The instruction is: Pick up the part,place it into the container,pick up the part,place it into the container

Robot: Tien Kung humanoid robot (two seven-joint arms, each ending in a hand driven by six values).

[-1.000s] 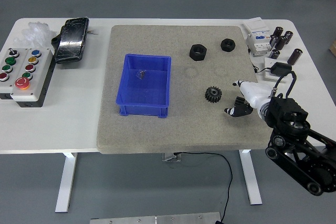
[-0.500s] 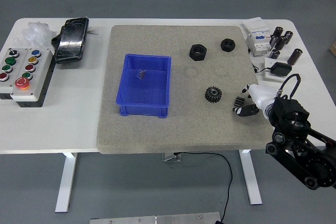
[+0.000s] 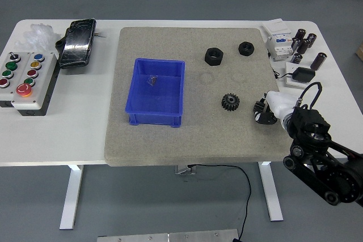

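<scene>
A black gear lies on the grey mat, right of the blue container. A small dark part sits inside the container. Two black nuts rest at the mat's far right. My right hand hovers at the mat's right edge, a short way right of the gear and apart from it. Its black fingers are loosely bent and hold another black gear. My left arm does not show.
A button box and a black bag stand on the table's left. Electrical parts, capacitors and a white breaker crowd the far right corner, behind my right hand.
My right hand has drawn back to the right and slightly down, turning at the wrist, so its fingers now sit closer to the mat's edge. The gear lying on the mat has not moved.
</scene>
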